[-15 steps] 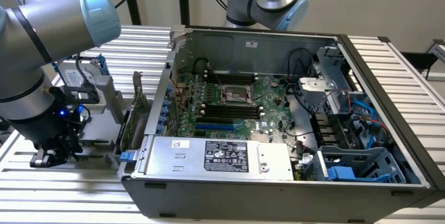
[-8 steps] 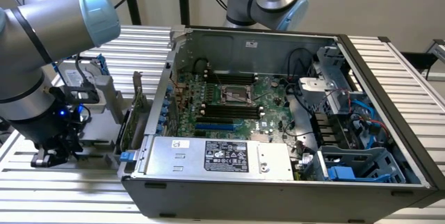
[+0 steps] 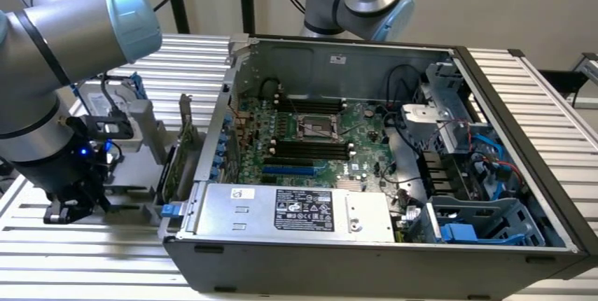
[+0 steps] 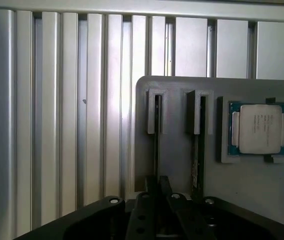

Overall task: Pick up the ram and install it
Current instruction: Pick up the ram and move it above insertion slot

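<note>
My pincer is closed narrow on the long, thin ram stick, which stands on edge in the grey plastic holder, its long axis running toward my 12 o'clock.

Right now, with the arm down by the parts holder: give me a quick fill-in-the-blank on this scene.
The gripper hangs on the exterior view's ___ of the computer case. The motherboard inside it is ___. The grey holder has ___ narrow slots beside the processor.
Missing: left; green; two.
</note>
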`<action>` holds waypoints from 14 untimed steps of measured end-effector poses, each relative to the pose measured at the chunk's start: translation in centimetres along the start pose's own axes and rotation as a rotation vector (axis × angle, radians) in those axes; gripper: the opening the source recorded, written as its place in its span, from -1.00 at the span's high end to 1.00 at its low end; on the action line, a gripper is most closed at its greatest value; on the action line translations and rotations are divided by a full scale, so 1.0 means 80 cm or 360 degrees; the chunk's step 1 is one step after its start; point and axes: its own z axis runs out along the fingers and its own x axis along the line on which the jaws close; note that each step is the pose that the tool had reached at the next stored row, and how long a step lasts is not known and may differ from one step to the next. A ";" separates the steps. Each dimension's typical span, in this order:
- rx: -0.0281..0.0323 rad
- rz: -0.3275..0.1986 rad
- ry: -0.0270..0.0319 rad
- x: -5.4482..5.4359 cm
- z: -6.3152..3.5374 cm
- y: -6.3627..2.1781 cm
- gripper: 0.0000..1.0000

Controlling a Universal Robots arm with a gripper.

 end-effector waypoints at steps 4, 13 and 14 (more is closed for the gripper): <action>0.00000 0.0000 -0.00001 0.000 0.000 0.000 0.73; 0.00000 0.0000 -0.00003 0.002 0.000 0.000 0.73; 0.00000 0.0000 -0.00001 0.003 0.000 0.000 0.73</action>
